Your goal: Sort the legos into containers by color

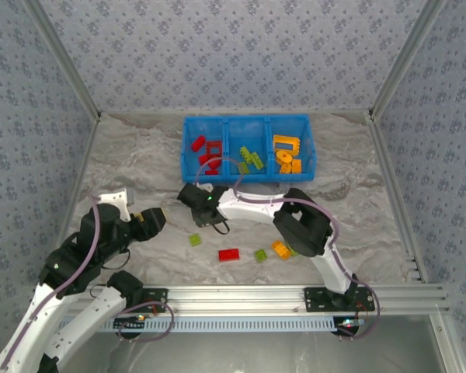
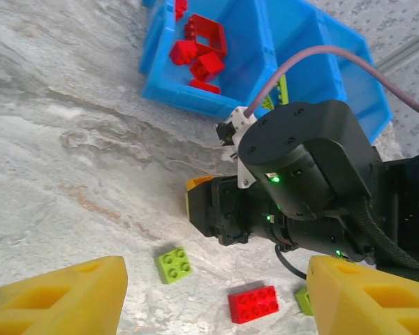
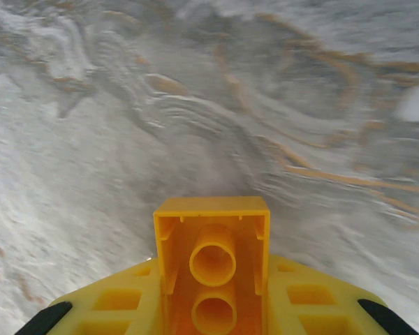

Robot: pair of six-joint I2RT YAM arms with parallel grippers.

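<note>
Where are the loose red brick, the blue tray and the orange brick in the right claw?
red brick [image 1: 228, 254]: top view, middle of its studded top.
blue tray [image 1: 217, 119]: top view, its far rim.
orange brick [image 3: 213, 262]: right wrist view, round tube in its hollow underside.

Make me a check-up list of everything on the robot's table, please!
Surface: wrinkled, marbled grey-white table cover.
Job's things: bright blue three-compartment plastic tray holds red plastic bricks on the left, lime green plastic bricks in the middle and orange-yellow plastic bricks on the right. Loose on the cover: lime green square brick, red flat brick, second green brick, loose orange brick.
Clutter: nothing seen.
Grippers: left gripper is open, its yellow fingers wide apart and empty. Right gripper is shut on the held orange-yellow brick.
Cables: purple-grey cable loops over the right arm.
Surroundings: blue-grey patterned walls; aluminium rail at the near edge.
</note>
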